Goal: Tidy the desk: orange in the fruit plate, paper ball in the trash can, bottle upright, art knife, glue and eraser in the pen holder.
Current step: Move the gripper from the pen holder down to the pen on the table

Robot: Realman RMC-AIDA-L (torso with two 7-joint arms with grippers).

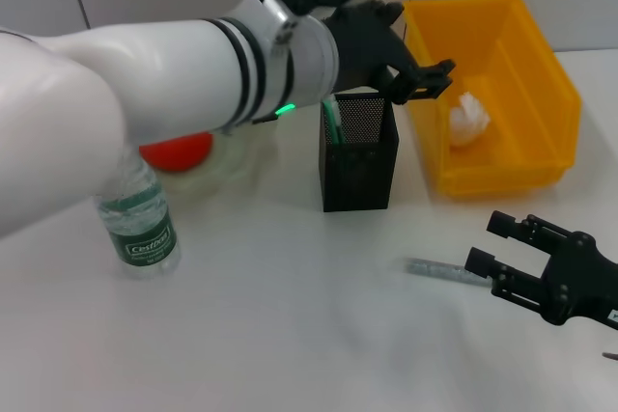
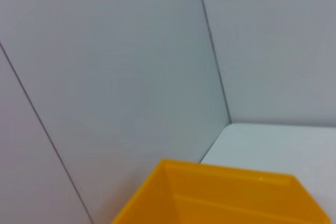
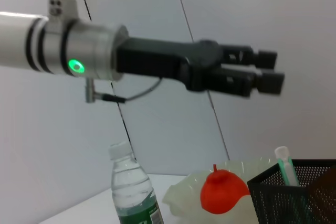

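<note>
My left gripper [image 1: 425,79] hangs above the black mesh pen holder [image 1: 359,156], next to the yellow trash can [image 1: 541,94]. Its fingers [image 3: 269,56] stand wide apart with nothing between them. A green and white glue tube [image 1: 333,118] stands inside the holder [image 3: 294,192]. The paper ball [image 1: 469,121] lies in the trash can. The orange [image 1: 176,151] rests in the clear fruit plate [image 1: 237,156]. The bottle [image 1: 140,224] stands upright at the left. The grey art knife [image 1: 439,269] lies on the table just left of my open right gripper [image 1: 491,243]. The eraser is out of view.
The white left arm [image 1: 145,74] spans the upper left and hides part of the fruit plate. The left wrist view shows only the wall, some tabletop and part of the yellow trash can [image 2: 231,198]. White tabletop [image 1: 290,315] stretches in front of the pen holder.
</note>
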